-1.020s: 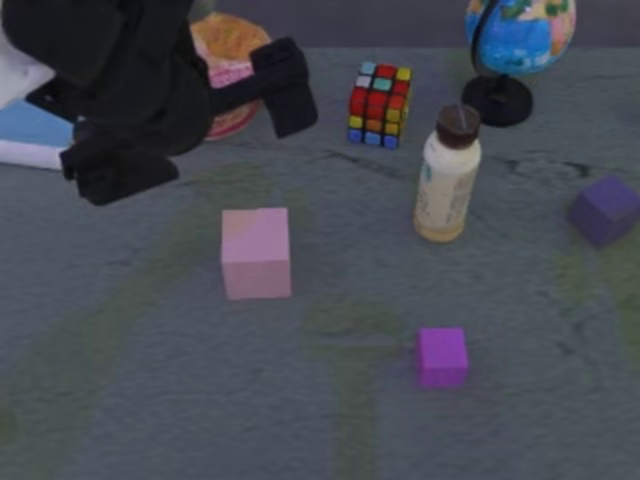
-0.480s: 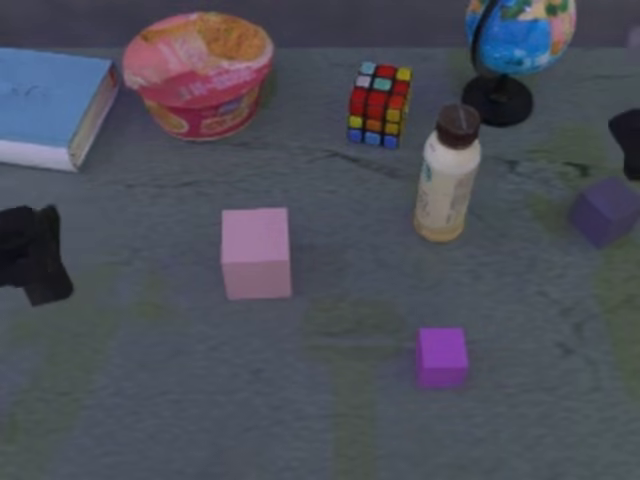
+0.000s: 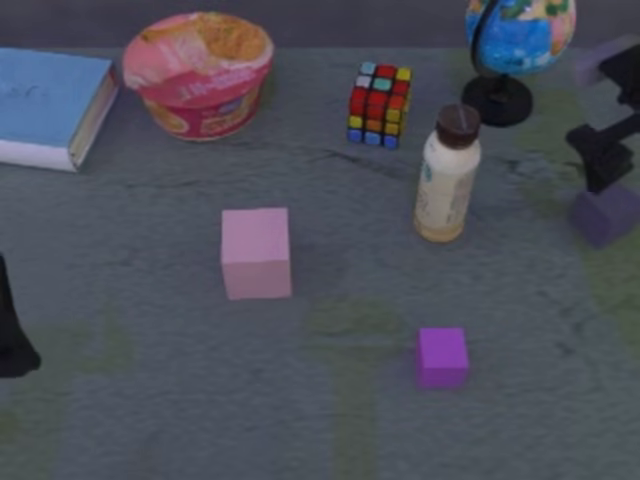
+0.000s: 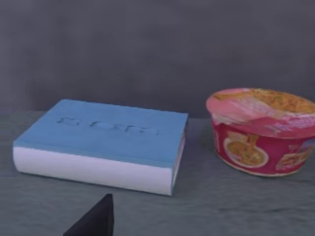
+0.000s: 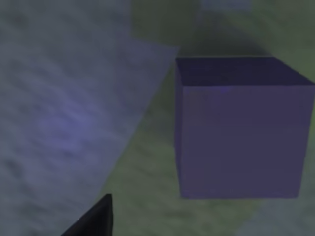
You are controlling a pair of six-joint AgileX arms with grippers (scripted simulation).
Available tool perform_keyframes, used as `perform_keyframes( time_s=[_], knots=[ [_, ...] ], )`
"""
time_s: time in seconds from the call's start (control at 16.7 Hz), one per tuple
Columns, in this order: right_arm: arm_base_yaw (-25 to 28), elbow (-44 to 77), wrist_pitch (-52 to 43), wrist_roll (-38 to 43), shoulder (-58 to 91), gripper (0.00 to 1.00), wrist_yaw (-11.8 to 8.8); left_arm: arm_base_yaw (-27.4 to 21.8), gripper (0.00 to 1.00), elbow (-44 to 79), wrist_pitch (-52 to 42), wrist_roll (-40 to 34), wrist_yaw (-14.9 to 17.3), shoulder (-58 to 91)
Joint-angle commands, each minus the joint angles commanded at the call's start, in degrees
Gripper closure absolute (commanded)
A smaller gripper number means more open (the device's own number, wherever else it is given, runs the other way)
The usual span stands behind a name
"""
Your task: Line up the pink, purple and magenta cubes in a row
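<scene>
the right tool (image 3: 605, 160) hovers just over the purple cube (image 3: 604, 215), not touching; its grip state can't be told.

The grey desk (image 3: 150, 400) carries three cubes: pink (image 3: 256, 252), magenta (image 3: 442, 356), purple (image 3: 605, 215). Behind stand a book (image 3: 50, 108), noodle cup (image 3: 198, 73), puzzle cube (image 3: 379, 104), bottle (image 3: 447, 175) and globe (image 3: 515, 45).

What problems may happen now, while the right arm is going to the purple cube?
1. The purple cube lies at the table's right edge, so a nudge from the right gripper above it might push it off.
2. The bottle stands upright between it and the pink cube; a low carry toward the row may tip it.
3. The magenta cube is small and might shift if bumped.
</scene>
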Motion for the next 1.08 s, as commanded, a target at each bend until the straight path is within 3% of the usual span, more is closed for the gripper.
perform_keyframes(
  time_s=[0.54,1.08],
  knots=[
    [-0.17,1.87,-0.28,-0.62,3.00,0.00,-0.02,0.97,0.00,-2.39,2.13,2.11,0.17,-3.09],
    [0.11,-9.40,15.82,-0.43,7.67,0.00,0.03,0.97,0.00,-2.39,2.13,2.11,0.17,-3.09]
  ],
)
